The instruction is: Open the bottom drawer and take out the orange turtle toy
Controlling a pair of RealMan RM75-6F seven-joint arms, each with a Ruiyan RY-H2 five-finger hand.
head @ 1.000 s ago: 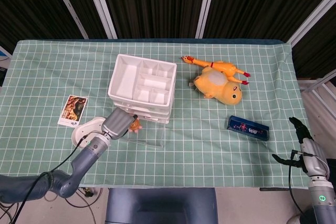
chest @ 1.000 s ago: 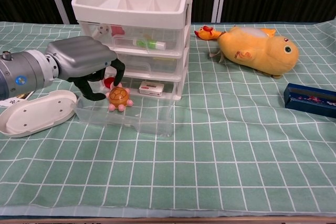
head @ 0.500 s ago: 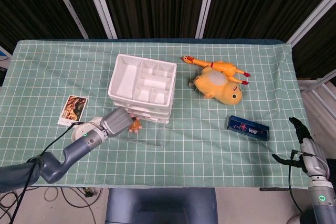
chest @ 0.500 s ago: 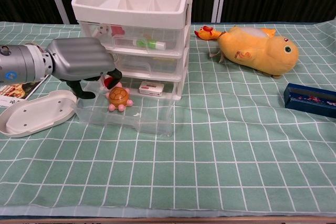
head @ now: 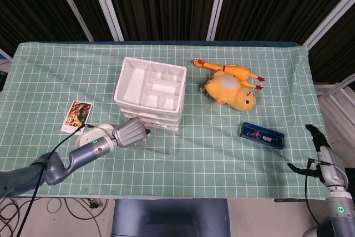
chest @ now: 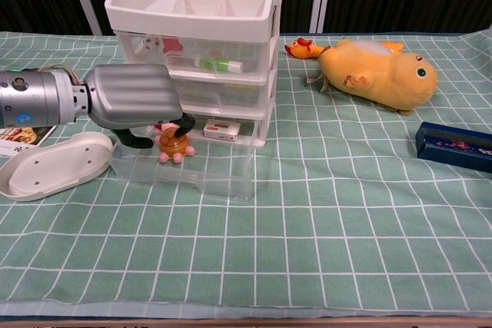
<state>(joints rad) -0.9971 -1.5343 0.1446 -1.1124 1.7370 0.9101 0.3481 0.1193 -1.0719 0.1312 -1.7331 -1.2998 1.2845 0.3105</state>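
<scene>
Orange turtle toy [chest: 174, 144]: sits in the pulled-out clear plastic bottom drawer [chest: 184, 176], near its left wall.
Left hand [chest: 138, 101]: fingers curl down over the turtle; grip unclear.
Right hand [head: 319, 156]: fingers spread, off the table's right edge.

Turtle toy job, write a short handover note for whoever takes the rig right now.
Left robot hand: over the open bottom drawer, fingers curled down around the turtle toy; a firm hold cannot be confirmed.
Right robot hand: idle at the table's right edge, open, holding nothing.
Turtle toy: in the drawer, not lifted.
Done: bottom drawer of the drawer unit pulled out.
Left: secure the toy, lift it clear of the drawer, set it on the tablecloth.
</scene>
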